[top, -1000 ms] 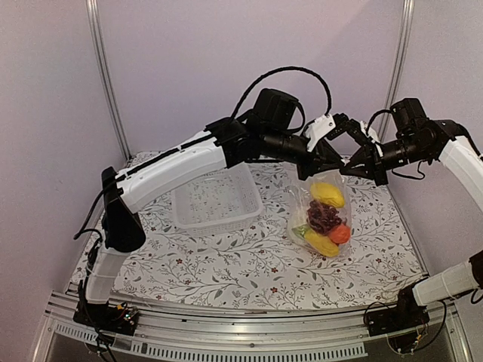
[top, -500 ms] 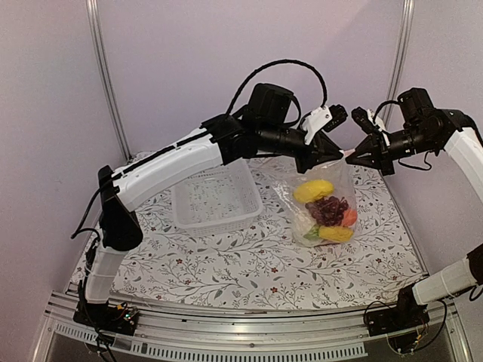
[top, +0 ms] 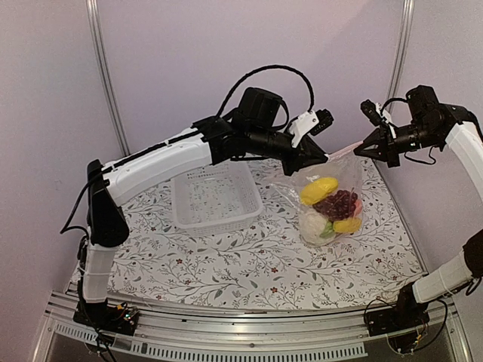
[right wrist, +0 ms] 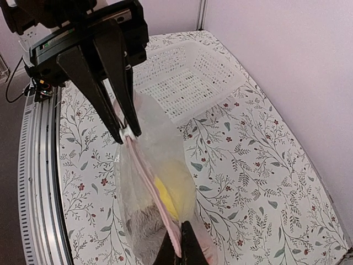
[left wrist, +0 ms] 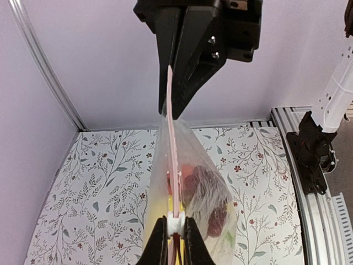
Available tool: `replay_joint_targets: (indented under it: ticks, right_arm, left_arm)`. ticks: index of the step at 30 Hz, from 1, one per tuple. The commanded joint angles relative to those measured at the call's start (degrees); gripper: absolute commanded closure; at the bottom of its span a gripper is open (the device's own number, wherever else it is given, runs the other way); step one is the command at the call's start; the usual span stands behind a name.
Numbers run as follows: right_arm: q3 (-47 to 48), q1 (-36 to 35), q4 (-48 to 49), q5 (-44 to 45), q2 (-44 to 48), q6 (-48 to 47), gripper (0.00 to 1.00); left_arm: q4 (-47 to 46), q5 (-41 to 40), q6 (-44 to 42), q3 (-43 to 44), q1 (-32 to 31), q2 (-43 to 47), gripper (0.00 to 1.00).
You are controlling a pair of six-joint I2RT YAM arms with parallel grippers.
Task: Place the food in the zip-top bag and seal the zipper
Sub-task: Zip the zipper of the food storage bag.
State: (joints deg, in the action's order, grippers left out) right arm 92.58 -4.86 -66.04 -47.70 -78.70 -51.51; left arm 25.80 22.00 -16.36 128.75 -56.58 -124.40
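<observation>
The clear, crinkly zip-top bag [top: 336, 175] hangs in the air above the flower-patterned table [top: 226, 264], strung by its mouth edge between the two arms. The loading therefore looks done, and the step in hand is the seal. The left gripper [left wrist: 174, 234] is pinched narrow on a small white piece partway along the thin, pinkish-white zipper strip [left wrist: 172, 143]. The right gripper [right wrist: 180, 244] is clamped tight on one end, and the strip runs straight and taut between them. A yellow lemon [top: 318, 190], dark red grapes [top: 337, 204], a white cauliflower [top: 312, 223] and a yellow corn [top: 348, 225] sag together in the bottom of the bag. The white slotted plastic basket [top: 215, 197] stands on the table well to the left of it. The next move calls for one end to be held firm while the other pinch travels along the strip. That pinch must stay in line with the strip so the two tracks mate, and the weight of the food must not pull the edge free. Whether the tracks are already pressed together anywhere along their length cannot be told. The white piece may be a slider or only part of the strip. A reddish patch behind the grapes is too blurred by plastic to name. Both wrist views cut off the bottom of the bag.
</observation>
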Motion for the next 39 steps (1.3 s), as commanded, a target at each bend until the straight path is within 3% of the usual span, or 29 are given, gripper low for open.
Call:
replay_joint_targets:
  ticks: [1, 20, 39]
  right_arm:
    - [3.2, 4.0, 2.4, -1.2, -0.3, -0.8, 1.0]
    - [2.4, 4.4, 4.9, -1.4, -0.8, 1.1, 1.0]
    - [3.0, 4.5, 5.5, -1.3, -1.7, 2.2, 1.0]
  left_arm:
    - [7.1, -1.4, 1.2, -4.7, 3.1, 2.7, 0.99]
    - [-4.5, -2.6, 5.0, -33.3, 5.0, 17.3, 0.98]
    - [-9.7, -4.1, 7.7, -47.8, 8.2, 22.9, 0.95]
